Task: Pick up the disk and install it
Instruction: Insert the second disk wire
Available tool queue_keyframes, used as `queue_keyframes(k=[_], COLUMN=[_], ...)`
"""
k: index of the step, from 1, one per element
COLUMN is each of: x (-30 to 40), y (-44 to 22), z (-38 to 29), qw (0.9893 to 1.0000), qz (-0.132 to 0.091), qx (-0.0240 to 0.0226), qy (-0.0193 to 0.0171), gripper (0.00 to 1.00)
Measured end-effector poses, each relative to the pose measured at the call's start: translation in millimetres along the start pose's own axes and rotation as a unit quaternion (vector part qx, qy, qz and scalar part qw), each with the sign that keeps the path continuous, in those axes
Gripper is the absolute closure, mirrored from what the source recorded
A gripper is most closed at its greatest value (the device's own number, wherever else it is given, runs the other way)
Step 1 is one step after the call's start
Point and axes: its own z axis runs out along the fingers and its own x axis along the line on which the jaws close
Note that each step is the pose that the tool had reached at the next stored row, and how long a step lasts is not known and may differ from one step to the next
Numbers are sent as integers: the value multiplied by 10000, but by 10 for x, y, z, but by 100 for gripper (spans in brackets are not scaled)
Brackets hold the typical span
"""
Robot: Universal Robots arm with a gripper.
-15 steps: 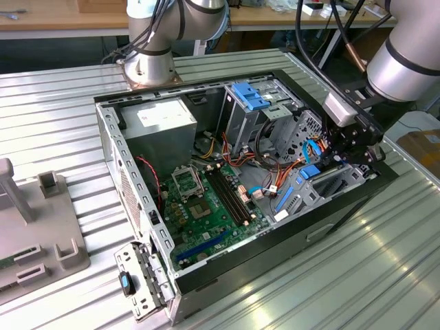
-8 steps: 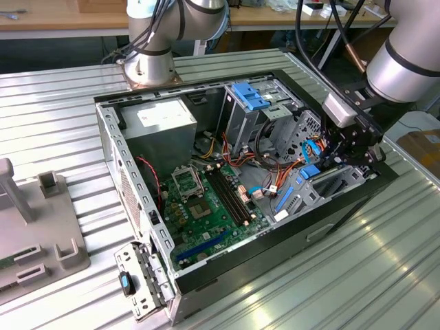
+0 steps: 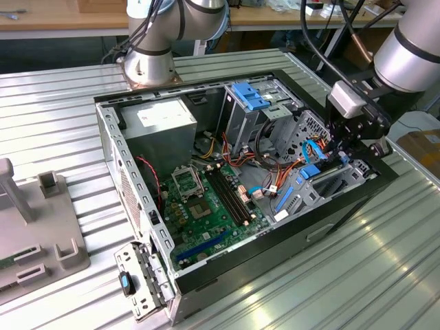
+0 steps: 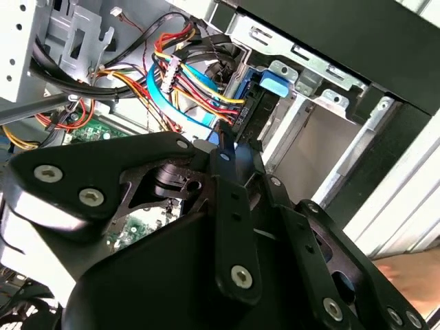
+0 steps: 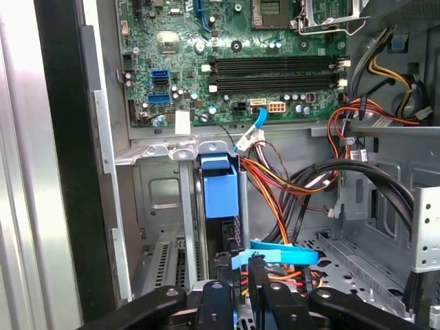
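Note:
The disk, grey with a bright blue carrier frame, stands on edge in a slot of the metal drive cage at the front corner of the open computer case. In the exterior view its blue end shows by the cage. My gripper hangs over the cage at the exterior view's right. In both wrist views its black fingers stand close together at the disk's near end. Coloured power wires and a blue flat cable crowd that same end.
The case lies open on a ribbed metal table, motherboard facing up. A fixed blue bracket tops the rear cage. The power supply fills the far corner. A grey fixture stands at the exterior view's left.

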Motion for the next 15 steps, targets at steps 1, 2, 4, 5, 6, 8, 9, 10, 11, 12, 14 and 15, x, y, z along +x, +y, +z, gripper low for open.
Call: queue_keyframes(k=[1,2,4,5,6,8,9,10,11,12,14,15], x=[-3,-7,-14,-17,-20,-21,-21,-21,-32,-49,-99,-143], y=[-3,-7,-14,-17,-19,-19,-20,-20,-14,-2,34,64], z=[-24,-62,-116,-140,-157,-162,-162,-163,-164,-163,-163,-162], qw=[10000,10000,10000,10000,10000,10000,10000,10000,10000,10000,10000,10000], qz=[0,0,0,0,0,0,0,0,0,1,1,0], qx=[0,1,1,1,1,1,1,2,2,2,2,2], qy=[1,1,0,1,1,1,2,4,6,5,5,5], gripper=[76,76,76,76,76,76,76,76,76,76,76,76])
